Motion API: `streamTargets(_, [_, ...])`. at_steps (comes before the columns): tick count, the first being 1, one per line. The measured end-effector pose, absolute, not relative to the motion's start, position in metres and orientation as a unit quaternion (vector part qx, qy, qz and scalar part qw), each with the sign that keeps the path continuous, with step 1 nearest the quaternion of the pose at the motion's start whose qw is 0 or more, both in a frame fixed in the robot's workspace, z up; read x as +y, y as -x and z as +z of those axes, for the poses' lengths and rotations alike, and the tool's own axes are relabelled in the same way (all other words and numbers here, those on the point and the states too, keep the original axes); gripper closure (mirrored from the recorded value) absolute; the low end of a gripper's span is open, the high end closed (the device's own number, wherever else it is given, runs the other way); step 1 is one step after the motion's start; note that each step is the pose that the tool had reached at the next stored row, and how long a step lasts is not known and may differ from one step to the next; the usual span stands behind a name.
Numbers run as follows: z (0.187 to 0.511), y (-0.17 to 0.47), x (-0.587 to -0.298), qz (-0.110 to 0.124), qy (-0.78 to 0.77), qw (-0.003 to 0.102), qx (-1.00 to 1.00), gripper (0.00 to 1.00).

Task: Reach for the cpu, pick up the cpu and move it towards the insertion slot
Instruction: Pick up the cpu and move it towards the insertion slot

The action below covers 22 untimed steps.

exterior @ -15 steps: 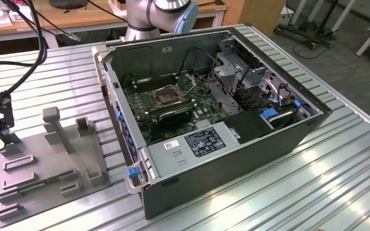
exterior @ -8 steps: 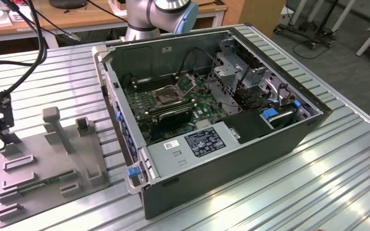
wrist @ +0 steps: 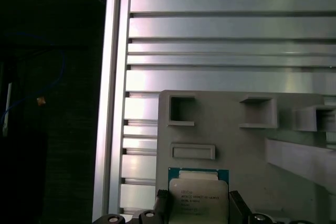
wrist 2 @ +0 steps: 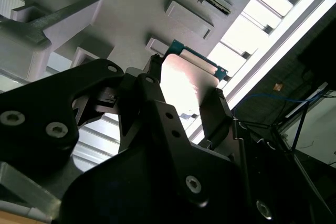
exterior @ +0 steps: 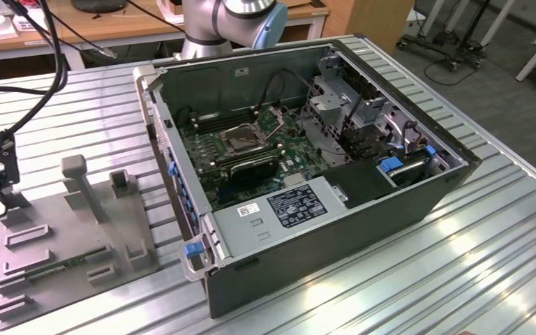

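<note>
Two fingers (wrist 2: 215, 111) of the end effector (wrist 2: 185, 93) stand against opposite edges of the cpu (wrist: 198, 195), one on each side. In both wrist views I see no gap between them and the chip. I judge therefore that the end effector is closed on the cpu, open only as wide as the chip itself. The cpu lies flat between the fingers, silvery top toward the camera, with a thin green border at its far edge. It is just over the grey tray (exterior: 72, 237), near one edge of it. Whether it is already free of the tray or rests in its recess, I cannot tell.

The relation that matters is the direction to the insertion slot (exterior: 246, 136). In the exterior view the end effector is at the exterior view's left, above the tray on the table (exterior: 417, 279). The slot is toward the exterior view's right, well apart, on the green board inside the open computer case (exterior: 361, 216). The side wall of the case stands between them (the slot sits low behind this wall), so a straight level line from one to the other would meet it. The cpu is square and has no long axis; only its edges must agree with the square frame of the slot.
</note>
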<state>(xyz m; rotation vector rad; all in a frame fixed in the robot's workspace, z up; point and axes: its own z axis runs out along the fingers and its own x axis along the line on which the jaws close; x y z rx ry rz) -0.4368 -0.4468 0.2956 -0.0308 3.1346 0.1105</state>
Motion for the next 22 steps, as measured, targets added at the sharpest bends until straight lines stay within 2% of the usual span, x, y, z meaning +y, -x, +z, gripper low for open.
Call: streamTargets(22, [0.326, 0.437, -0.447, 0.035, 0.010, 0.003, 0.999, 0.46])
